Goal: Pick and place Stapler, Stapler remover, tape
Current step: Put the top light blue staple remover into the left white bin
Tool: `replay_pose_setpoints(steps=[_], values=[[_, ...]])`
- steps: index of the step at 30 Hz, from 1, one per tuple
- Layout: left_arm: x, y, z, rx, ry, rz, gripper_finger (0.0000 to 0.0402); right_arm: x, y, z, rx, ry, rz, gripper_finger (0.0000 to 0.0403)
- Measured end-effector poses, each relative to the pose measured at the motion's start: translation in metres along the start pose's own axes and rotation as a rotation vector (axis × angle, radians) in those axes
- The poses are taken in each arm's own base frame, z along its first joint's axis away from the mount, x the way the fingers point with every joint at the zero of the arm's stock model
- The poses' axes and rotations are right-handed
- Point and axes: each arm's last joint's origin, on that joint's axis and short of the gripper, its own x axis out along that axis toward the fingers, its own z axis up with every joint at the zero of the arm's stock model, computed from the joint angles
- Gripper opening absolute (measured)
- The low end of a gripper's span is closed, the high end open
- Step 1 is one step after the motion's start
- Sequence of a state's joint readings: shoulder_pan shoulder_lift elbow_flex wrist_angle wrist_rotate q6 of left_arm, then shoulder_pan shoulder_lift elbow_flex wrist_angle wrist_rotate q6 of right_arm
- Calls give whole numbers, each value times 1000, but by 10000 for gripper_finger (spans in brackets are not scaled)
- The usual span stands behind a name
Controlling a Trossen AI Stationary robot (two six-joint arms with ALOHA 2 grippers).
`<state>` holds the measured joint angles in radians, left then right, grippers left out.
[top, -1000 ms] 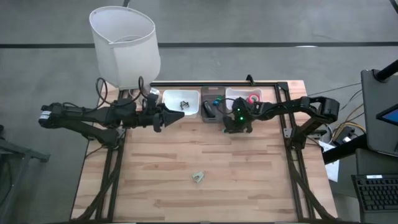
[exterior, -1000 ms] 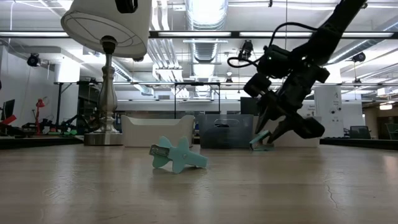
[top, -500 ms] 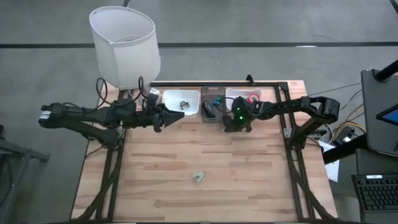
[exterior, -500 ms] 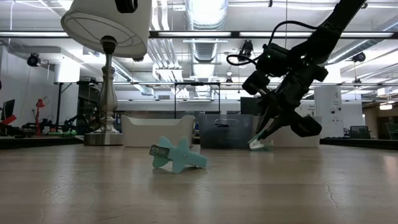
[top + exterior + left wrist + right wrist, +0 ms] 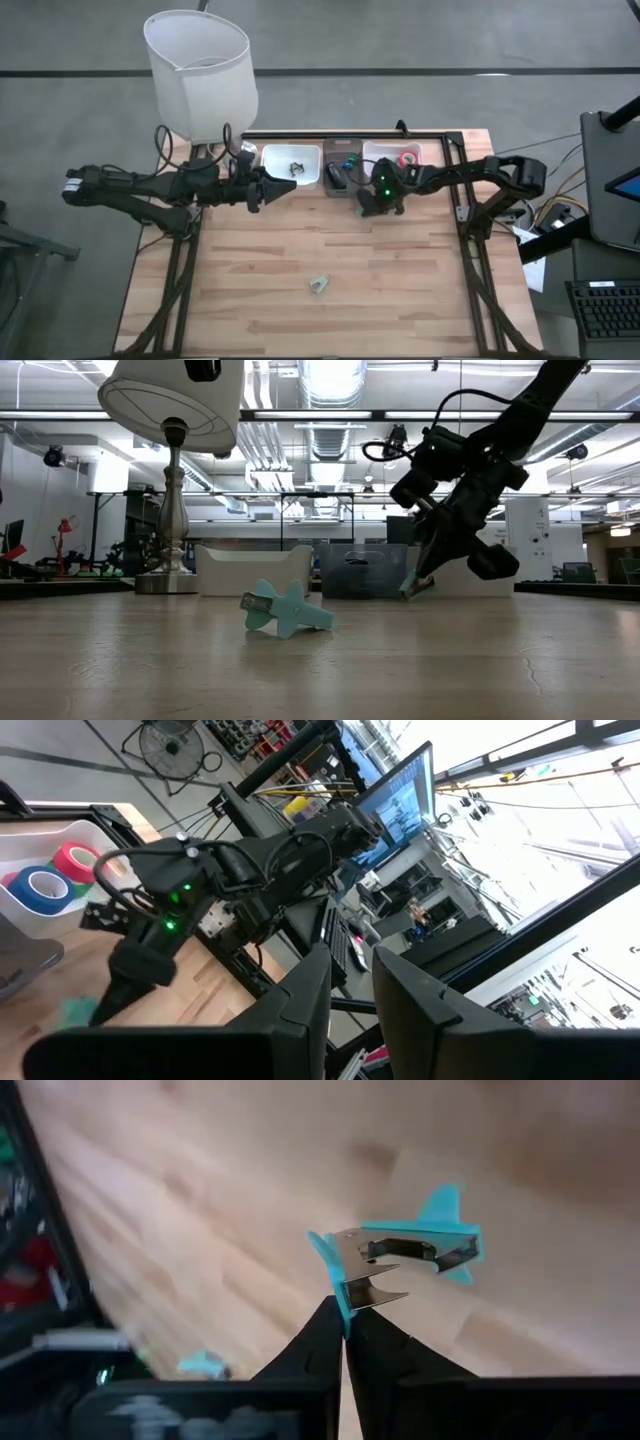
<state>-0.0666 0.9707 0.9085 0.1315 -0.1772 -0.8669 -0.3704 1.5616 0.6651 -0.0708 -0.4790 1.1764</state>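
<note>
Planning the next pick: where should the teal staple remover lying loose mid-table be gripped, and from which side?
Probably from straight above, pinching the upright teal wing of the loose staple remover; it lies on its side, so that thin tab stands clear of the table. The right end effector holds the other remover by a wing too.

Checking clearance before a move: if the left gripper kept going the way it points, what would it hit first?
Probably the right gripper. The left gripper points rightward across the table toward it, though height is unclear.
</note>
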Motion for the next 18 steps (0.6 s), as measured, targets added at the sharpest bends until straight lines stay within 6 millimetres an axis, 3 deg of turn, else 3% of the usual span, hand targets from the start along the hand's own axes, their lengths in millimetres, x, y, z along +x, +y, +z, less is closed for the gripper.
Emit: replay_pose_setpoints(steps=[6, 13, 18], values=[[0, 0, 0, 0, 0, -1, 81, 4, 18, -14, -49, 52, 32, 8], [0, 0, 0, -1, 0, -1, 80, 0, 65, -23, -136, 32, 129, 8], [-1, -1, 0, -3, 14, -20, 81, -9, 101, -17, -195, -73, 195, 8]])
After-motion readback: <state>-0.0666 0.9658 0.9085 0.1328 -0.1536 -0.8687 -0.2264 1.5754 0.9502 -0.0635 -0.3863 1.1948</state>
